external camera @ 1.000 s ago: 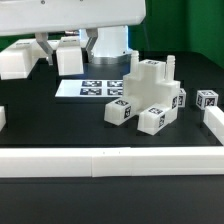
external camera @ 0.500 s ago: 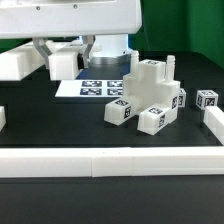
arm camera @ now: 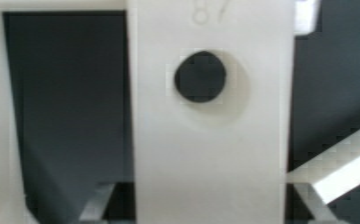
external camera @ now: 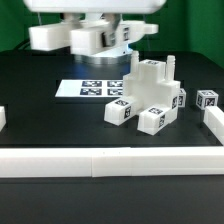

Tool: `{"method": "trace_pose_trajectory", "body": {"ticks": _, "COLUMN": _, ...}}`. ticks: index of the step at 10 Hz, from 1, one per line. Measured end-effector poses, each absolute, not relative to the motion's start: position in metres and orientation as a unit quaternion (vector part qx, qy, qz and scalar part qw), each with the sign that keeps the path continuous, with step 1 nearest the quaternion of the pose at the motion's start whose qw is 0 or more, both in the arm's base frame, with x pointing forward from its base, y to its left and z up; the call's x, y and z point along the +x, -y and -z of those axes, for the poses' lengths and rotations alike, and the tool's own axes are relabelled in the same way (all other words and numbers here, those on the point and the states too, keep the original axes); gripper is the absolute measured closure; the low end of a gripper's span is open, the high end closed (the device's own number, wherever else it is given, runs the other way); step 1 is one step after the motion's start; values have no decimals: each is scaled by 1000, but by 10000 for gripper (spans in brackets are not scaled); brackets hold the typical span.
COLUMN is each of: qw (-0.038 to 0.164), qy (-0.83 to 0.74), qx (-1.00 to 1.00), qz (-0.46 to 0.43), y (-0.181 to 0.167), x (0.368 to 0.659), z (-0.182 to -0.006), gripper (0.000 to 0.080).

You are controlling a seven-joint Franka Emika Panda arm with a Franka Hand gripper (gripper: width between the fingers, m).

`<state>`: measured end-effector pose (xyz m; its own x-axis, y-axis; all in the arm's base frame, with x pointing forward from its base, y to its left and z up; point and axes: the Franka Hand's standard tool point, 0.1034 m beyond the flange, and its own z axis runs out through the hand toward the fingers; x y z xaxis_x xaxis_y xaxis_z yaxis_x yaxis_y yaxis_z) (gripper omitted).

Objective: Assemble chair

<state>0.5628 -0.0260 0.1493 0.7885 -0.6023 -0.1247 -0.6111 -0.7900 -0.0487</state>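
My gripper (external camera: 101, 36) hangs at the back of the exterior view, shut on a wide white chair frame piece (external camera: 48, 38) that it holds in the air above the table. In the wrist view this piece (arm camera: 203, 150) fills the middle as a flat white bar with a round dark hole (arm camera: 200, 77); my fingers show at the bottom on either side of it. A cluster of joined white chair pieces with tags (external camera: 150, 92) stands at the centre right. A small tagged piece (external camera: 207, 100) lies to its right.
The marker board (external camera: 93, 88) lies flat under the lifted piece. A long low white border rail (external camera: 110, 162) runs along the front and another (external camera: 213, 123) up the exterior view's right. A white block end (external camera: 2, 117) shows at the left edge.
The gripper has risen and shifted to the exterior view's right, lifting the frame piece higher.
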Motion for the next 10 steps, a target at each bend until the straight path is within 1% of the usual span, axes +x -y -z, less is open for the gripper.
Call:
{"method": "trace_pose_trajectory", "body": {"ticks": 1, "qw": 42, "qy": -331, "qx": -941, "qz": -57, "y": 3, "x": 564, "z": -152, "gripper": 515}}
{"method": "trace_pose_trajectory", "body": {"ticks": 2, "qw": 41, "qy": -332, "qx": -941, "qz": -56, "y": -10, "x": 566, "z": -152, "gripper": 515}}
{"method": "trace_pose_trajectory", "body": {"ticks": 5, "qw": 40, "qy": -316, "qx": -946, "qz": -54, "y": -5, "x": 564, "z": -147, "gripper": 515}}
{"method": "trace_pose_trajectory", "body": {"ticks": 6, "qw": 37, "qy": -313, "qx": -948, "qz": -53, "y": -2, "x": 557, "z": -141, "gripper": 515}}
{"method": "trace_pose_trajectory", "body": {"ticks": 8, "qw": 36, "qy": -312, "qx": -948, "qz": -58, "y": -23, "x": 533, "z": -140, "gripper": 515}}
{"method": "trace_pose_trajectory", "body": {"ticks": 10, "qw": 33, "qy": -312, "qx": -948, "qz": -53, "y": -36, "x": 521, "z": -131, "gripper": 515}}
